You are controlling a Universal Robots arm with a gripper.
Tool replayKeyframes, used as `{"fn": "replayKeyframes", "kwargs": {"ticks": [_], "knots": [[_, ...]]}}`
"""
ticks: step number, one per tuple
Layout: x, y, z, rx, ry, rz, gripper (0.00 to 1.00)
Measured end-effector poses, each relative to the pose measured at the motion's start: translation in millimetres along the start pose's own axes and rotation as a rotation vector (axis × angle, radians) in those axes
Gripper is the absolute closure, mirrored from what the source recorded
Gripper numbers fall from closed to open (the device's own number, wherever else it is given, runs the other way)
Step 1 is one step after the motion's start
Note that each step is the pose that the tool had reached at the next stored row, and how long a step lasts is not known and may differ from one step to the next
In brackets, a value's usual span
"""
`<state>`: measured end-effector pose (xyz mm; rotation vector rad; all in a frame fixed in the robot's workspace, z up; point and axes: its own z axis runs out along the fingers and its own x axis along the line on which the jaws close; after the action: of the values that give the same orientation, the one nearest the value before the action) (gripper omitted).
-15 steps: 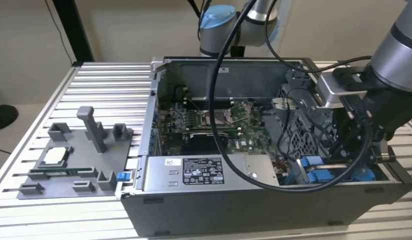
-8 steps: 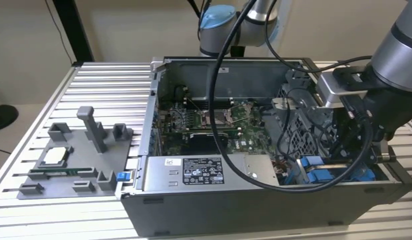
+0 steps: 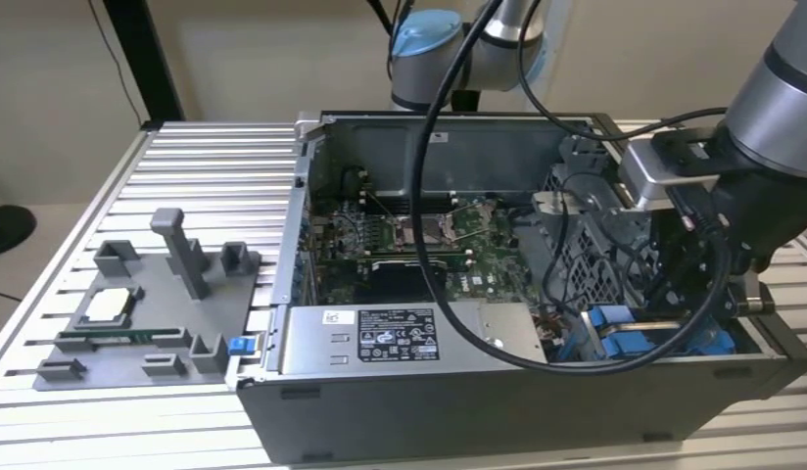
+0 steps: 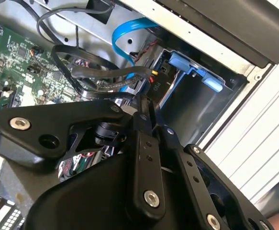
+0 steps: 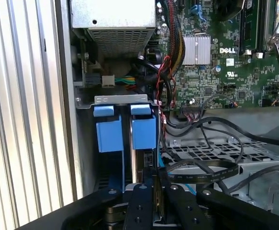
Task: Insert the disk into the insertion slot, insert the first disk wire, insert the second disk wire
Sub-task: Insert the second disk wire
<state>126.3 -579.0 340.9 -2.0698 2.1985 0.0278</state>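
Where the pincer [image 5: 154, 194] hangs, the disk [image 5: 140, 165] stands on edge in the insertion slot [image 5: 111, 136]

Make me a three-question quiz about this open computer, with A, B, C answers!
1. Where is the grey tray compared with the computer case?
A. inside it
B. on the table, at the exterior view's left of it
C. on top of it

2. What colour are the plastic tabs of the drive slot?
A. red
B. blue
C. yellow

3. How is the computer case?
A. open
B. shut with a lid
C. wrapped in cloth

Answers:
1 B: in the exterior view the grey tray stands on the ribbed table beside the case.
2 B: the first wrist view shows two blue tabs side by side.
3 A: the green circuit board inside lies bare to see.
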Motion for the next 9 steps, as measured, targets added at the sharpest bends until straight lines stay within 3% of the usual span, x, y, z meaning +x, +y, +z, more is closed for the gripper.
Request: {"fn": "replayKeyframes", "kwargs": {"ticks": [9], "knots": [[2.5,-0.5,-0.2,-0.0051,-0.0028,-0.045,1.0]]}}
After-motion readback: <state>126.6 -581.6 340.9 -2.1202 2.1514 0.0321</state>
